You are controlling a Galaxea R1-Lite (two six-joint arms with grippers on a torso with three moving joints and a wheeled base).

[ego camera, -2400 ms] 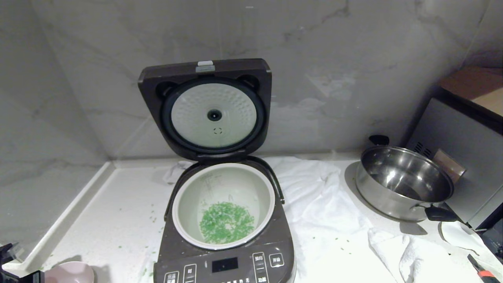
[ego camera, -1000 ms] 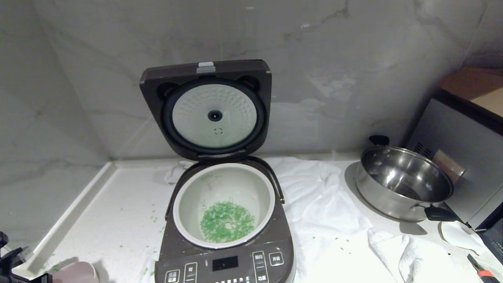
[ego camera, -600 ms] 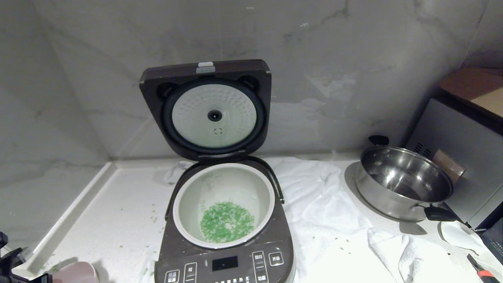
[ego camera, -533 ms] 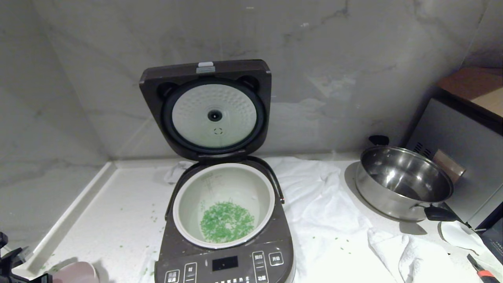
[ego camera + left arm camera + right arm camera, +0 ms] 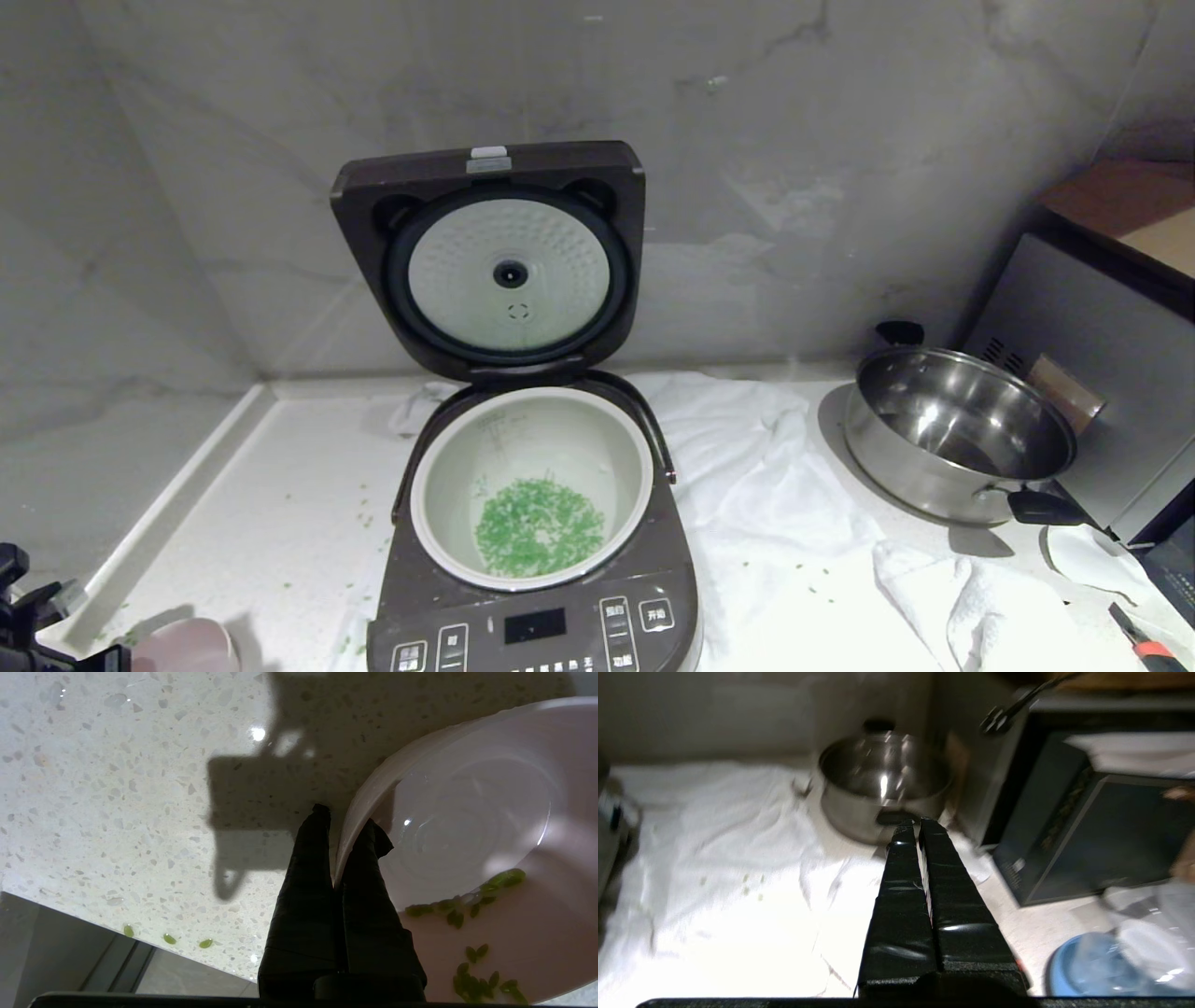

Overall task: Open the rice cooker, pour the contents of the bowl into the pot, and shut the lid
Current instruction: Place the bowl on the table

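On the counter in the head view, the rice cooker has its lid upright and green bits lying in the pot — unchanged from a second ago. Bowl at the lower left corner. Left wrist view: left gripper pinches the bowl's rim, bowl tilted, few bits left. Right wrist view: right gripper pressed together, empty, over the white cloth — pointing at the steel pan.

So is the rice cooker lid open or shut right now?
Open. The lid stands upright behind the pot, dimpled underside facing forward; green bits lie inside.
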